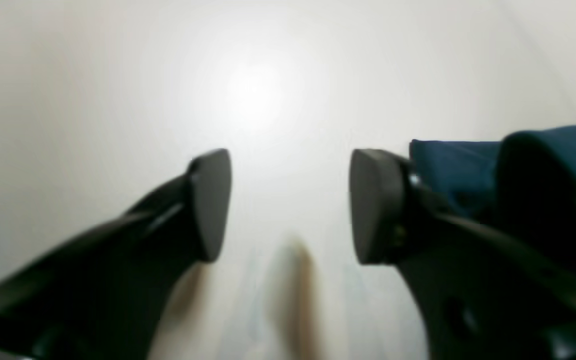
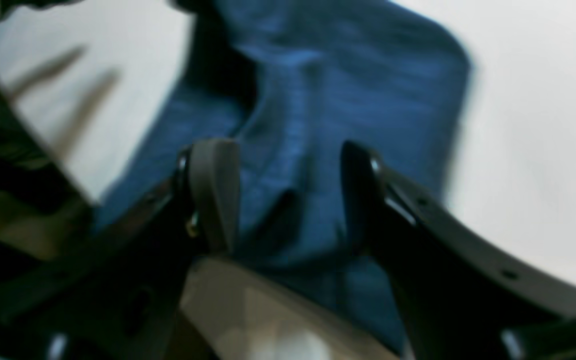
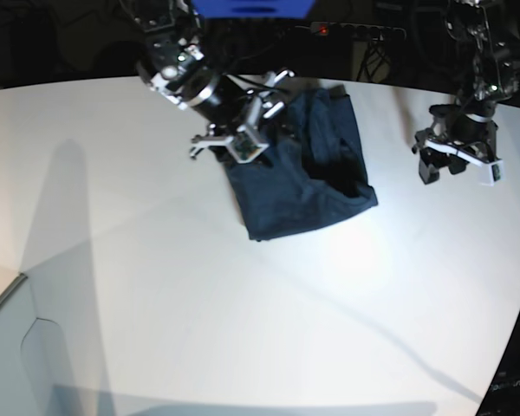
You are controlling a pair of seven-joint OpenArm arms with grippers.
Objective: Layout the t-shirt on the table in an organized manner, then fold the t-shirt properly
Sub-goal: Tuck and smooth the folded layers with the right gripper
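With both sets of jaws parted and empty, I should smooth the rumpled t-shirt (image 3: 303, 178) toward the bench's (image 3: 156, 286) middle.

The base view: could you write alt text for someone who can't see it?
A dark navy t-shirt lies bunched and partly folded on a glossy white table. One robot arm's right gripper hovers at the shirt's upper left edge, jaws open; the left gripper hangs apart over bare table to the shirt's right.
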